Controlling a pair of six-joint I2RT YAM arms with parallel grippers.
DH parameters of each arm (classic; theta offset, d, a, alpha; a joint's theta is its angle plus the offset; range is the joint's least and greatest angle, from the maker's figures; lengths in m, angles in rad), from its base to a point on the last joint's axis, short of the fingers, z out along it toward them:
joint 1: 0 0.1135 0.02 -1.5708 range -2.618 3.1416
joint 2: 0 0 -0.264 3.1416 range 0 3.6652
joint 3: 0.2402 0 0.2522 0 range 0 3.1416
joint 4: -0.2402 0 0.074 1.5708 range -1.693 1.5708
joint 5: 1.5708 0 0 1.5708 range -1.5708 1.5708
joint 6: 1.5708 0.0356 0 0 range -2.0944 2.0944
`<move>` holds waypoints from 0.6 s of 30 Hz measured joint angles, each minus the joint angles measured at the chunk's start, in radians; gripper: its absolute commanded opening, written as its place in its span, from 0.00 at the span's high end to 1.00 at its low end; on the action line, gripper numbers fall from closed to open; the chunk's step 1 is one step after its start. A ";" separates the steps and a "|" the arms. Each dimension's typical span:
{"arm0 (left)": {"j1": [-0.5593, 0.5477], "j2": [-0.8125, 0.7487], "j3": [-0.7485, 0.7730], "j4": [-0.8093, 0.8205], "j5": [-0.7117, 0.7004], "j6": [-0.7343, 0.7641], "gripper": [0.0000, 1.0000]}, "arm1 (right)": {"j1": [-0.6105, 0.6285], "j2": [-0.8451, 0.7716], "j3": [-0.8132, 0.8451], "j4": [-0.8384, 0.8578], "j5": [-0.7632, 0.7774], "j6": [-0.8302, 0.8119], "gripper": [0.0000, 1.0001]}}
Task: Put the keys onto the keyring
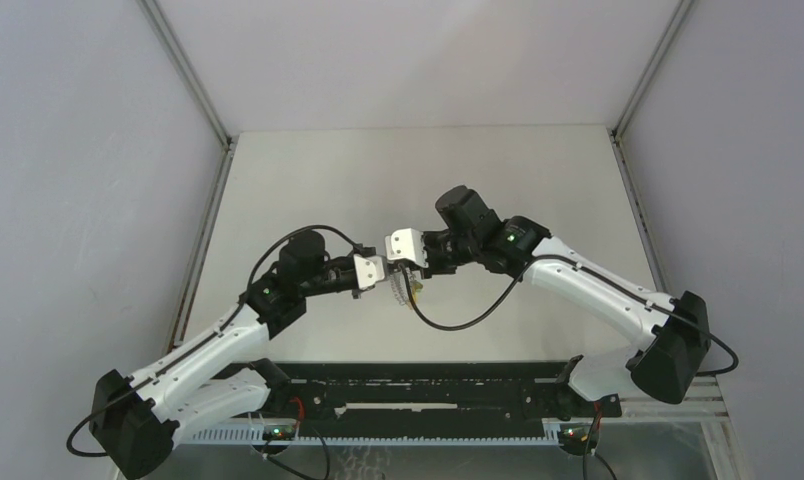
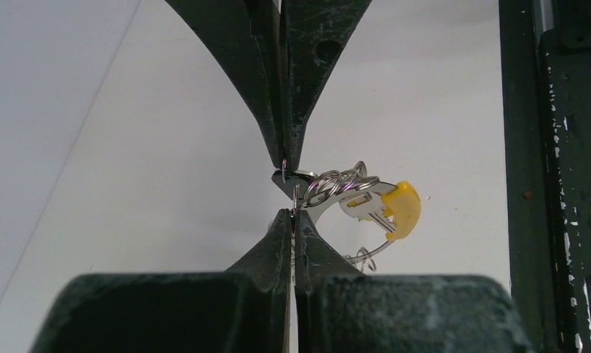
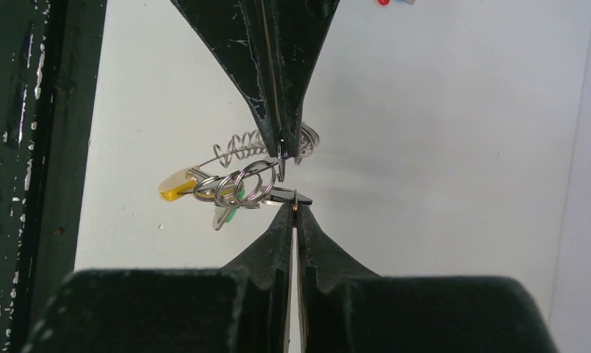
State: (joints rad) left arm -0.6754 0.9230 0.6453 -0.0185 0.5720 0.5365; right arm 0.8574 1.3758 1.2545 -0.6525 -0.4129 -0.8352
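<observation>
The bench (image 1: 378,180) is a flat, matte, off-white surface. Three plain pale grey panels enclose it: the left wall (image 1: 78,200), the back wall (image 1: 418,60) and the right wall (image 1: 738,170). Two bare metal posts rise from the far corners, leaning outward in the top view: the left post (image 1: 185,70) and the right post (image 1: 653,65). A metal strip (image 1: 200,240) runs along the left side of the bench, and a matching one along the right. A black rail (image 1: 428,375) spans the near edge. In the wrist views its dark paint is chipped and shows pale specks. A white slotted duct (image 1: 228,432) lies below the rail. Lighting is even and diffuse. Shadows on the bench are soft and faint.
</observation>
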 measured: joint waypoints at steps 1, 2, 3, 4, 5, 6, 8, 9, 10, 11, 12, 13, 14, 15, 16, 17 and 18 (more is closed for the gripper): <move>0.000 0.000 0.000 0.000 0.000 0.001 1.00 | 0.002 -0.002 0.000 0.000 0.006 0.000 1.00; 0.000 0.000 0.000 0.000 0.000 0.003 1.00 | 0.003 -0.004 -0.002 0.001 0.011 0.000 1.00; 0.000 0.000 0.000 0.000 0.000 0.005 1.00 | 0.005 -0.006 -0.003 0.002 0.016 0.000 1.00; 0.000 0.000 0.000 0.000 0.000 0.005 1.00 | 0.006 -0.007 -0.005 0.003 0.016 0.000 1.00; 0.000 0.000 0.000 0.000 0.000 0.006 1.00 | 0.008 -0.009 -0.005 0.004 0.019 0.000 1.00; 0.000 0.000 0.000 0.000 0.000 0.006 1.00 | 0.008 -0.010 -0.005 0.005 0.020 0.000 1.00; 0.000 0.000 0.000 0.000 -0.001 0.006 1.00 | 0.012 -0.013 -0.005 0.005 0.023 0.001 1.00; 0.001 0.000 0.000 0.000 0.000 0.006 1.00 | 0.014 -0.013 -0.005 0.005 0.024 0.001 1.00; 0.002 0.000 0.000 0.000 0.000 0.006 1.00 | 0.016 -0.015 -0.005 0.005 0.027 0.002 1.00; 0.002 0.000 0.000 0.000 0.000 0.006 1.00 | 0.018 -0.016 -0.005 0.005 0.031 0.005 1.00; 0.003 0.000 0.000 0.000 0.000 0.006 1.00 | 0.019 -0.018 -0.005 0.006 0.037 0.009 1.00; 0.003 0.000 0.000 0.000 -0.001 0.006 1.00 | 0.022 -0.020 -0.005 0.006 0.045 0.018 1.00; 0.004 0.000 0.000 0.001 -0.001 0.006 1.00 | 0.024 -0.022 -0.005 0.005 0.050 0.024 1.00; 0.004 0.000 0.000 0.000 -0.001 0.006 1.00 | 0.026 -0.024 -0.006 0.006 0.053 0.027 1.00; 0.004 0.000 0.000 0.000 -0.001 0.006 1.00 | 0.027 -0.028 -0.009 0.008 0.056 0.030 1.00; 0.004 0.000 0.000 0.000 -0.002 0.006 1.00 | 0.030 -0.035 -0.016 0.016 0.057 0.031 1.00; 0.004 0.000 0.000 0.000 -0.004 0.006 1.00 | 0.033 -0.042 -0.025 0.025 0.056 0.032 1.00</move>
State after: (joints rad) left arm -0.6716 0.9230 0.6453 -0.0185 0.5682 0.5426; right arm 0.8906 1.3338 1.2297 -0.6277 -0.3565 -0.8032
